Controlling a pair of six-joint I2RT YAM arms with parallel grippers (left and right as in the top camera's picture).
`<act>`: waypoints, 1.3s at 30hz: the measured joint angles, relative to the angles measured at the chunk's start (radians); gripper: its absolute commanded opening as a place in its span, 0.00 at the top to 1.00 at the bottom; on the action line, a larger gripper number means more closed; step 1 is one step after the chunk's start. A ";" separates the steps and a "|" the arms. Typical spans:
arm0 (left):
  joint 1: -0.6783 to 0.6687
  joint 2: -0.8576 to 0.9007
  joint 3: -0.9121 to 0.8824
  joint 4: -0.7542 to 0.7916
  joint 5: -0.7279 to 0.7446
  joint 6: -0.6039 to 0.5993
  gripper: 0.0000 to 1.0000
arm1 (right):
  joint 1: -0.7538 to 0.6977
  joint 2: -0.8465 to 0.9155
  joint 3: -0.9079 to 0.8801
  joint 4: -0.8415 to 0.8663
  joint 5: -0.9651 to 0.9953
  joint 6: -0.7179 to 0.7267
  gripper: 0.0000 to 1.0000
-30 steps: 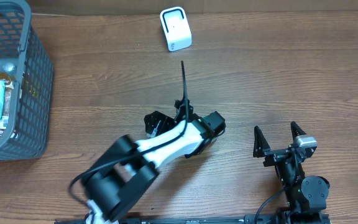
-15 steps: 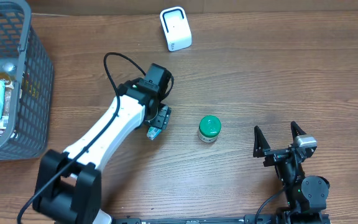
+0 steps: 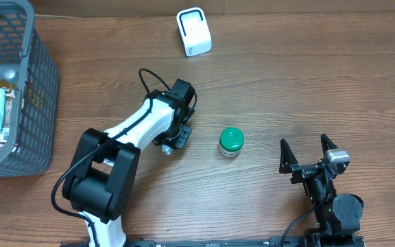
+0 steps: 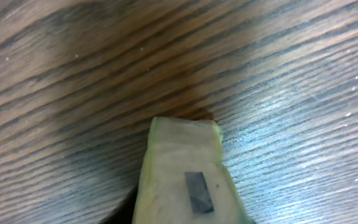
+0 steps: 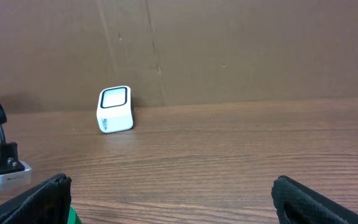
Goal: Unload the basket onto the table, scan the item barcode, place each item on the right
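Right of the left hand [image 3: 173, 139], a green-capped bottle [image 3: 231, 142] stands ungrasped.
Left hand is nearly closed; right hand [image 3: 303, 143] open; next, likely grip bottle, face scanner [image 3: 193, 31].

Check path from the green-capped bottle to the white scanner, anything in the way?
Nothing visible. Bare table runs from the green-capped bottle to the white scanner. The left arm sits just left of that line, not across it.

We are looking straight down on the whole tabletop [image 3: 307, 82] from overhead, peering at its grain from very close at the left wrist, and looking level toward the back wall [image 5: 241, 50] from the right wrist, sharing the white scanner [image 3: 193, 31] with overhead.
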 measured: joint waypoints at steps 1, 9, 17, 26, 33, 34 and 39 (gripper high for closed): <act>0.000 0.000 0.000 0.001 0.000 -0.006 0.79 | 0.000 0.000 0.000 0.001 0.000 0.001 0.00; 0.000 0.000 0.000 0.015 0.001 -0.047 0.52 | 0.000 0.000 0.000 0.000 0.000 0.000 0.00; 0.000 0.000 0.000 0.024 0.013 -0.082 0.74 | 0.000 0.000 0.000 0.000 0.000 0.001 0.00; 0.000 0.000 0.000 0.027 0.039 -0.085 0.71 | 0.000 0.000 0.000 0.000 0.000 0.000 0.00; 0.000 0.000 0.000 0.037 0.045 -0.089 0.77 | 0.000 0.000 0.000 0.000 0.000 0.000 0.00; 0.000 0.000 0.000 0.040 0.046 -0.090 0.80 | 0.000 0.000 0.000 0.000 0.000 0.000 0.00; 0.000 0.000 0.000 0.049 0.052 -0.162 0.86 | 0.000 0.000 0.000 0.000 0.000 0.000 0.00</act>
